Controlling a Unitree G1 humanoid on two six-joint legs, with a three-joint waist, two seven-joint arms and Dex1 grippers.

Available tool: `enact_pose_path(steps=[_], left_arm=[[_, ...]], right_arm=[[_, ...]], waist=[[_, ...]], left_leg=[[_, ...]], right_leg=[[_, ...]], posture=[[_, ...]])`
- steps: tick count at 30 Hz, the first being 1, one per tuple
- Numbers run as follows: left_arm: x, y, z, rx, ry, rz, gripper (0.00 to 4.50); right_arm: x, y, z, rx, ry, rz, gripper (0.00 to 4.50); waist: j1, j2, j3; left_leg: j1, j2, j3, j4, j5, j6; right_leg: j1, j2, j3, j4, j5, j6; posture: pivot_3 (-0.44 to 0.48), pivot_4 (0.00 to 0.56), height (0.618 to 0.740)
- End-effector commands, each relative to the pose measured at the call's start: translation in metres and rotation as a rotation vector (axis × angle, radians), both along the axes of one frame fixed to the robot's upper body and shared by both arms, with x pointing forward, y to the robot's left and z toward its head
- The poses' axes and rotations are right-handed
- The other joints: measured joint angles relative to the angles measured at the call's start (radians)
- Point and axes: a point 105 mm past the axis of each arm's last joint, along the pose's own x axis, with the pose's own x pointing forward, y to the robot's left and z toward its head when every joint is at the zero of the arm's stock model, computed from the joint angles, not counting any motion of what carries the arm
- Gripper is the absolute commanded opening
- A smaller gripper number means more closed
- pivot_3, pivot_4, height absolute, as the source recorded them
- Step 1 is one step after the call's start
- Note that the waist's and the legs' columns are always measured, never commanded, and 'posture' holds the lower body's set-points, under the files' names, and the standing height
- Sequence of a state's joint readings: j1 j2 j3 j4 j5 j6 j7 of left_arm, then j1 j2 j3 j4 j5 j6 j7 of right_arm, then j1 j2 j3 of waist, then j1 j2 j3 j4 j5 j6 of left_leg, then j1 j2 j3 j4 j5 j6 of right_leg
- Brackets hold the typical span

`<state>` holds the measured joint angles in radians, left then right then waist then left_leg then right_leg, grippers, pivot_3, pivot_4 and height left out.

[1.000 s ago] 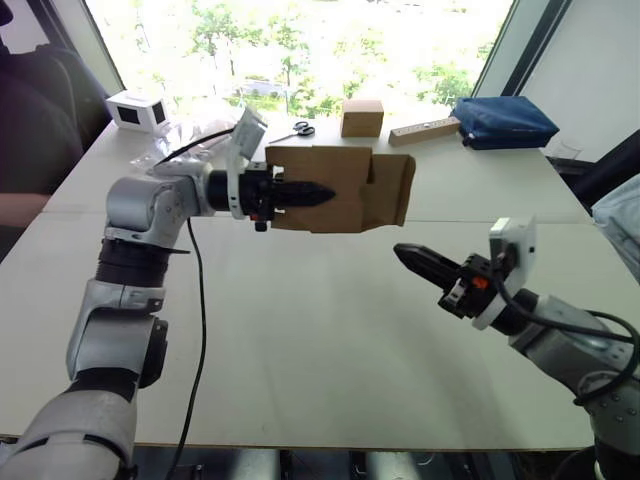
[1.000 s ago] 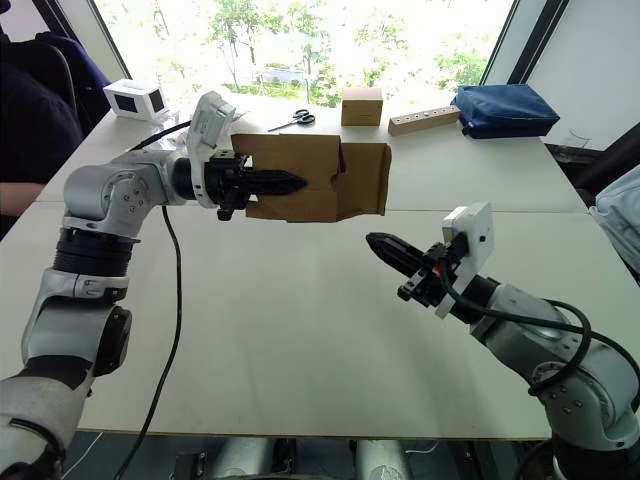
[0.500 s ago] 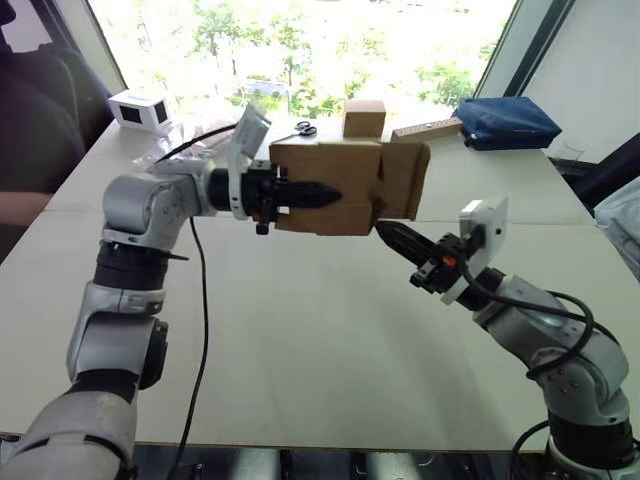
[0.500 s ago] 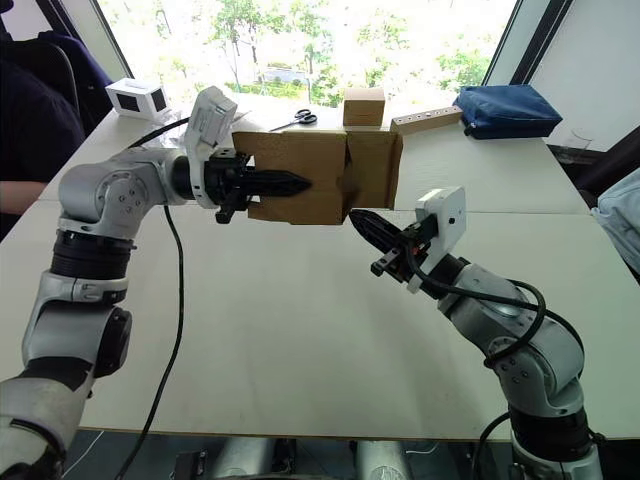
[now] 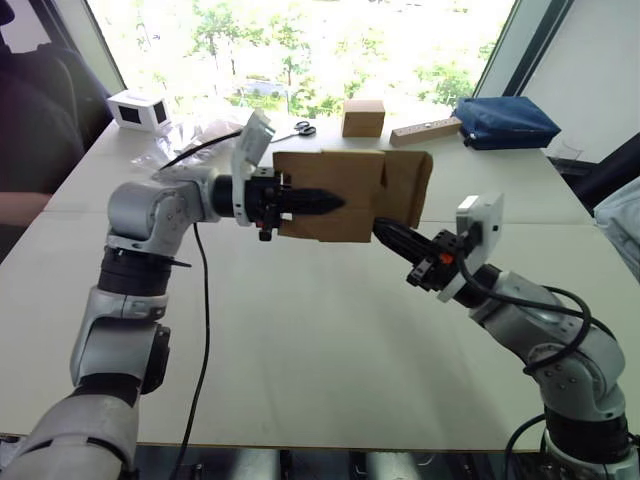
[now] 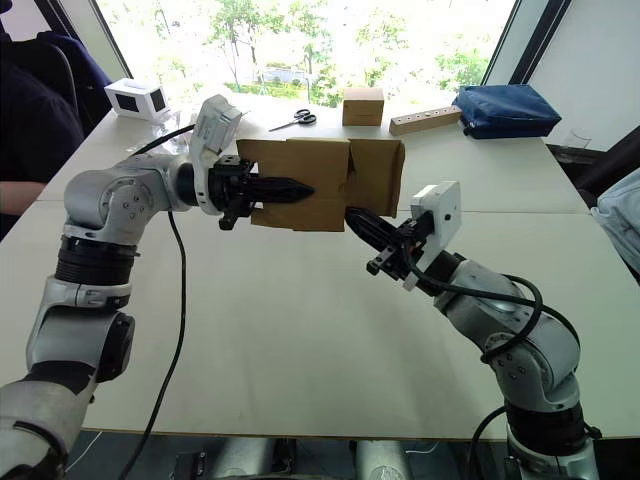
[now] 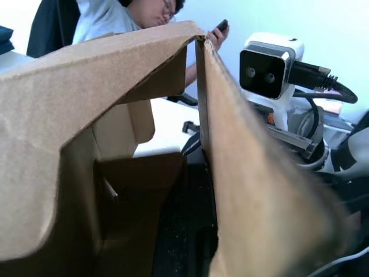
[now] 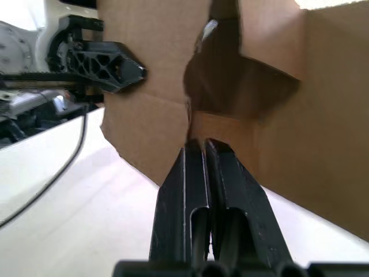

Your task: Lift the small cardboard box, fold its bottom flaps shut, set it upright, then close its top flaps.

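The small cardboard box (image 5: 345,180), plain brown, hangs on its side above the table (image 5: 300,330). My left gripper (image 5: 328,203) is shut on one of its side walls, with one black finger lying along the outside. The flaps at the end away from that gripper stand open; one flap (image 5: 408,186) juts out to the right. Which end these flaps belong to, the box's top or its bottom, I cannot tell. My right gripper (image 5: 386,232) is shut, and its tips (image 8: 203,144) touch the box's lower edge (image 8: 173,121) at the open end. The left wrist view looks into the box's inside (image 7: 144,190).
At the table's far edge stand a cube-shaped brown box (image 5: 362,117), scissors (image 5: 303,128), a wooden strip (image 5: 425,130), a blue bag (image 5: 503,122), a white box with a dark face (image 5: 138,110) and crumpled plastic (image 5: 200,135). A person (image 7: 132,17) sits beyond the table.
My right gripper has risen and moved left from the table's right side until its tips meet the box's lower edge. The left gripper has shifted the box slightly to the right.
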<state>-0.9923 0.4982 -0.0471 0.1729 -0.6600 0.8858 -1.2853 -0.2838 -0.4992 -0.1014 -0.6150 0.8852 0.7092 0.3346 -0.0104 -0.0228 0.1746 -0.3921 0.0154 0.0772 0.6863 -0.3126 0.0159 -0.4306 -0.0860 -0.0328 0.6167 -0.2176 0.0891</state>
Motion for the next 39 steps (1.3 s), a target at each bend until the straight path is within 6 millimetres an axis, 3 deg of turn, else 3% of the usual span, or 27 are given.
enact_pose_path(steps=[1, 12, 21, 25, 30, 35, 39], left_arm=[[-0.007, -0.002, 0.011, -0.024, -0.045, -0.026, 0.0], [0.002, 0.001, 0.01, -0.024, -0.061, 0.014, 0.0], [0.006, 0.008, 0.013, -0.028, -0.064, 0.032, 0.0], [0.003, 0.01, 0.016, -0.035, -0.061, 0.023, 0.0], [-0.004, 0.01, 0.018, -0.045, -0.059, 0.006, 0.0], [-0.01, 0.008, 0.021, -0.053, -0.057, -0.007, 0.0], [-0.012, 0.007, 0.024, -0.06, -0.059, -0.006, 0.0]], right_arm=[[-0.004, 0.007, 0.01, 0.01, -0.046, 0.042, 0.09], [-0.006, 0.001, 0.013, -0.001, -0.058, 0.039, 0.09], [-0.032, -0.035, 0.037, 0.026, -0.034, 0.075, 0.09], [-0.018, -0.064, 0.047, 0.155, -0.02, -0.027, 0.09], [0.015, -0.094, 0.038, 0.261, -0.006, -0.171, 0.09], [0.047, -0.09, 0.023, 0.273, 0.009, -0.203, 0.09], [0.055, -0.073, 0.022, 0.326, 0.011, -0.141, 0.09]], waist=[[0.0, 0.0, 0.0], [0.0, 0.0, 0.0], [0.002, 0.0, 0.0], [0.0, 0.0, 0.0], [0.0, 0.0, 0.0], [-0.003, 0.001, 0.0], [-0.001, 0.001, 0.0]], left_leg=[[0.0, 0.0, 0.0, 0.0, 0.0, 0.0], [0.0, 0.0, 0.0, 0.0, 0.0, 0.0], [0.0, 0.0, 0.0, 0.0, 0.0, 0.0], [0.0, 0.0, 0.0, 0.0, 0.0, 0.0], [0.0, 0.0, 0.0, 0.0, 0.0, 0.0], [0.001, 0.0, 0.001, 0.0, 0.0, 0.0], [0.001, 0.001, 0.0, 0.0, 0.0, 0.0]], right_leg=[[0.0, 0.0, 0.0, 0.0, 0.0, 0.0], [0.0, 0.0, 0.0, 0.0, 0.0, 0.0], [0.0, -0.001, 0.0, 0.0, 0.0, 0.0], [0.0, 0.0, 0.0, 0.0, 0.0, 0.0], [0.0, 0.0, 0.0, 0.0, 0.0, 0.0], [0.0, 0.001, 0.001, 0.0, 0.0, 0.0], [0.0, 0.001, 0.0, 0.001, 0.0, 0.0]], posture=[[0.0, 0.15, 0.74], [0.0, 0.15, 0.74], [0.0, 0.15, 0.74], [0.0, 0.15, 0.74], [0.0, 0.15, 0.74], [0.0, 0.15, 0.74], [0.0, 0.15, 0.74]])
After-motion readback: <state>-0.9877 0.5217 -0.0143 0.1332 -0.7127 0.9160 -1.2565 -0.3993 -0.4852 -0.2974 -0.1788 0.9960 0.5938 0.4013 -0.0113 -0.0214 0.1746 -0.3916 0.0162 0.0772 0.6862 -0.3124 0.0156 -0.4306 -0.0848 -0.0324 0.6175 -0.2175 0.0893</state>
